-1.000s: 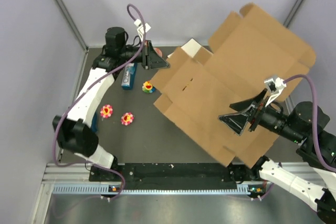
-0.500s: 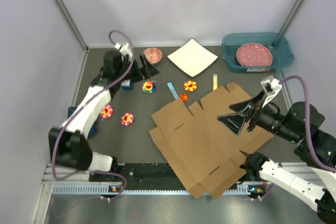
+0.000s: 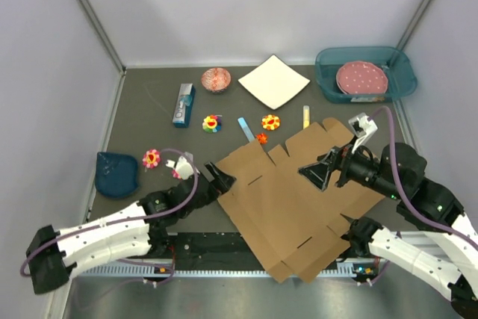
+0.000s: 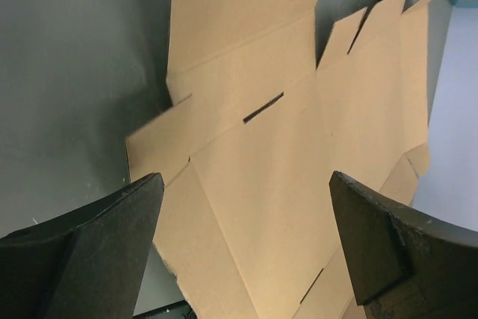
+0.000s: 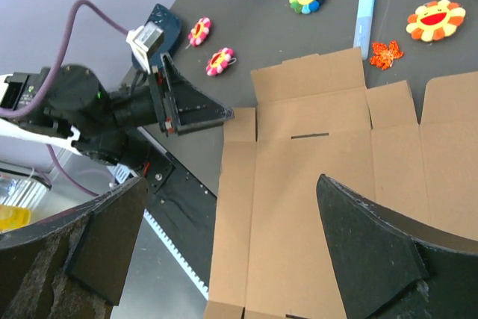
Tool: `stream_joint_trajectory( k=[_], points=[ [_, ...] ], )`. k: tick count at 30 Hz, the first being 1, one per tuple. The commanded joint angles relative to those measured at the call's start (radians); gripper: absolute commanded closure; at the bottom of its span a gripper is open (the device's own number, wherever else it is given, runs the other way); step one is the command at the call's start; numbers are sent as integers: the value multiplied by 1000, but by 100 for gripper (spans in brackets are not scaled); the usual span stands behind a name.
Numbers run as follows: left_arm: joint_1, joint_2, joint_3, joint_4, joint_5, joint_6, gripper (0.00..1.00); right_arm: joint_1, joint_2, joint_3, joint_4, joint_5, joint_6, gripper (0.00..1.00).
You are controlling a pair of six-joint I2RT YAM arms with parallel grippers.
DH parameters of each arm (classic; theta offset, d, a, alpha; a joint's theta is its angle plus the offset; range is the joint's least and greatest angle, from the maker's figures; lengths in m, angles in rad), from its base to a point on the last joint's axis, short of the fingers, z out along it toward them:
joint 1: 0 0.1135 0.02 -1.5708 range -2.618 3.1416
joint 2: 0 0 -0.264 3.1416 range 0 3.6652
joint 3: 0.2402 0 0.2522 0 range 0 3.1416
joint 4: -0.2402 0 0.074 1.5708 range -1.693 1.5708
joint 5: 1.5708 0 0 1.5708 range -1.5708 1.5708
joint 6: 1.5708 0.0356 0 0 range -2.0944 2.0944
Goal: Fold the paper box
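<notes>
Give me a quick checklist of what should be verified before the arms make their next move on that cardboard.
1. Paper box lying flat and unfolded: ok.
2. Left gripper open, empty, at the box's left edge: ok.
3. Right gripper open, empty, above the box: ok.
4. Box fully on the table: not ok, its near corner overhangs the front rail.
5. Blue stick and orange flower clear of the far flaps: cannot tell, they lie very close.
</notes>
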Motion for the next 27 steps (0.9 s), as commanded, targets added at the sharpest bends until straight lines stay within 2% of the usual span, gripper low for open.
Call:
stream_joint_trajectory(
  k=[1,5,9,12,15,19,20,23,25,27],
  points=[
    [-168,54,-31,-36,-252,-309,2,-2,0,-20,64,11,31,4],
    [-234,71,-71,-59,-231,-412,2,-2,-21,-41,64,13,42,4],
    [-315,4,-106,-128,-228,-507,4,-5,-35,-64,62,20,51,4],
    [-352,-8,-149,-125,-185,-557,6,-2,-29,-84,67,20,51,4],
    [-381,12,-169,-83,-171,-546,9,-2,-18,-96,68,17,57,4],
    [-384,98,-245,176,-150,-472,20,-2,-12,-113,83,20,60,4],
    [-383,123,-252,310,-137,-452,28,-4,-11,-115,85,20,63,4],
    [-385,268,-226,401,-119,-383,38,-2,-8,-115,85,17,66,4],
    [-383,299,-207,422,-108,-361,43,-2,-9,-113,87,16,65,4],
    [-383,308,-219,485,-106,-343,57,-2,-11,-115,87,19,65,4]
  ],
)
